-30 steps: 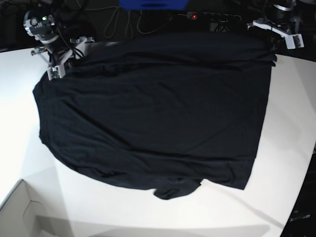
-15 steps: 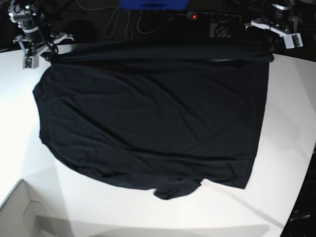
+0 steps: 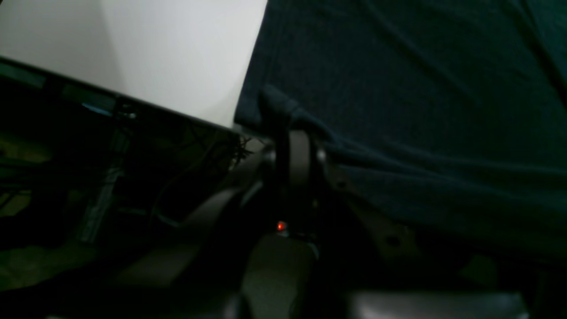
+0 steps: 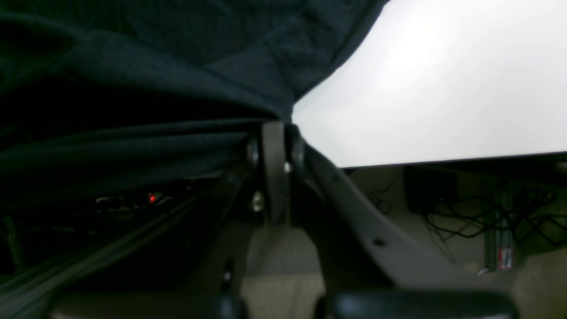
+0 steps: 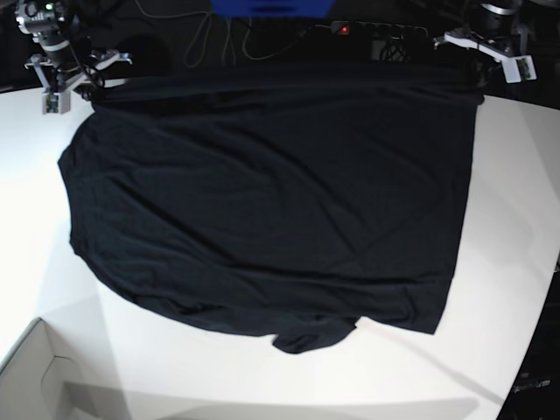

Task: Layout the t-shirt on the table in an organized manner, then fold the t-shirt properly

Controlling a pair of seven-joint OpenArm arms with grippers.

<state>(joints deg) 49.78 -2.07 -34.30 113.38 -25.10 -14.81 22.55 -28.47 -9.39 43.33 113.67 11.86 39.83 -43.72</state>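
The black t-shirt (image 5: pixel 271 201) lies spread across the white table (image 5: pixel 35 175), its far edge stretched straight between both grippers. At the back left of the base view my right gripper (image 5: pixel 80 87) is shut on the shirt's far corner. The right wrist view shows that gripper (image 4: pixel 274 128) pinching a bunched fold of the t-shirt (image 4: pixel 155 66) just past the table's (image 4: pixel 443 88) rim. At the back right my left gripper (image 5: pixel 479 89) is shut on the other far corner. Seen from the left wrist, this gripper (image 3: pixel 283 128) clamps the t-shirt (image 3: pixel 421 88) at the table's (image 3: pixel 155 53) edge.
A white box corner (image 5: pixel 35 376) sits at the front left. Behind the table run cables and a power strip with a red light (image 5: pixel 343 29), and a blue object (image 5: pixel 271 7). The table's edge curves away at the right (image 5: pixel 542 332).
My right gripper has carried its corner outward to the far left, pulling the shirt's far edge straight and taut. The left gripper has hardly moved.
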